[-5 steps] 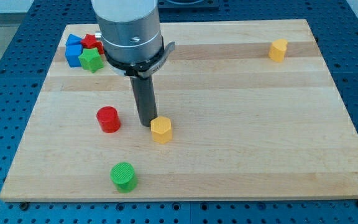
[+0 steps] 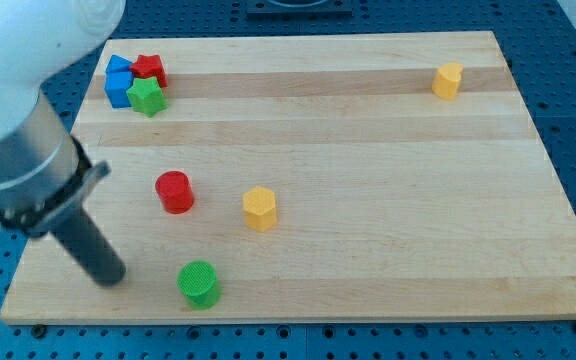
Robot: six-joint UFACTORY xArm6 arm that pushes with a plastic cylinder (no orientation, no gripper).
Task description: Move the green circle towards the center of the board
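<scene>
The green round cylinder block sits near the view's bottom edge of the pale wooden board, left of its middle. My tip rests just to its left, apart from it. I carry no jaws, only this dark rod. Above stand the red cylinder and a yellow hexagonal block. A second yellow block stands far at the top right. At the top left, a green star-shaped block, blue blocks and a red block huddle together.

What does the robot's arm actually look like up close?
The arm has a smooth white shell at the top, then a grey metal collar with a small dark bracket sticking out. Below that is a plain dark round rod ending in my tip. No cables or markings show.
</scene>
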